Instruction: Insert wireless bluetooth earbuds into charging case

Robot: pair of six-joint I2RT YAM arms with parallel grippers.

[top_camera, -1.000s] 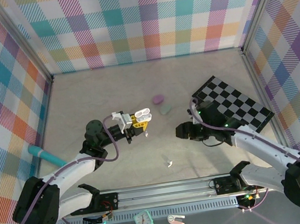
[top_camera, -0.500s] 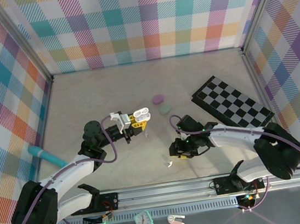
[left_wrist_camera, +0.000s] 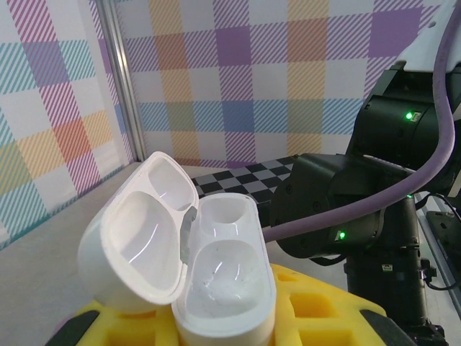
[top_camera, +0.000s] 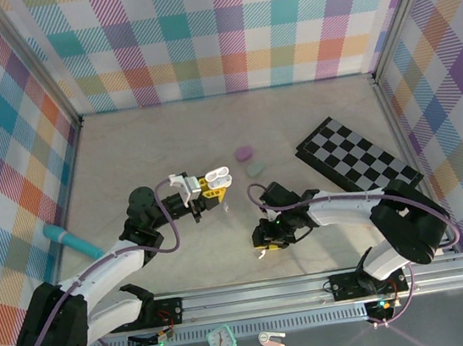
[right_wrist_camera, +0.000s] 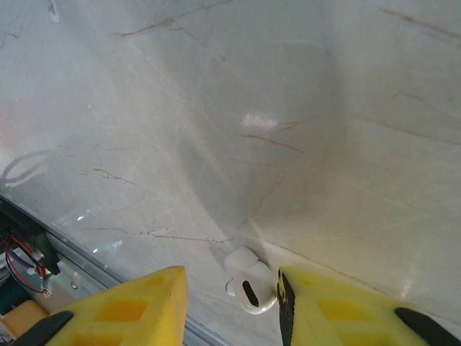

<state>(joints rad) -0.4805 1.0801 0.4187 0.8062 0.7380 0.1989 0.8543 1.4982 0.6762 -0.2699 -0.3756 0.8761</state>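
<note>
Quick update: the right arm has swung over from beside the checkered mat (top_camera: 358, 160) to the near-middle of the tabletop (top_camera: 126, 153) in about a sec. The right end effector (top_camera: 266, 241) is now parked low over a white earbud (top_camera: 262, 253) lying loose near the front rail.

Wrist cam shows it better. The right end effector (right_wrist_camera: 229, 288) is partly open, w/ the earbud (right_wrist_camera: 250, 281) sitting on the tabletop (right_wrist_camera: 216, 108) between the yellow fingers (right_wrist_camera: 122, 306), a lot closer to the one on the right of that view. Can't tell if it's actually touching that finger. Nothing's gripped yet.

The left arm has basically not budged. The left end effector (top_camera: 214, 184) is clamped on the white case (top_camera: 218, 177), holding it up off the tabletop a bit left of center. From its own cam the case (left_wrist_camera: 209, 281) has the lid flipped open and both sockets look empty, w/ the left end effector (left_wrist_camera: 216, 324) pinching the bottom of it.

So IMO the reach is done and we're at the pick. Since the bud is off-center, closing might nudge it sideways before it seats. After that it still has to get carried over to the case, so the task is early on.
</note>
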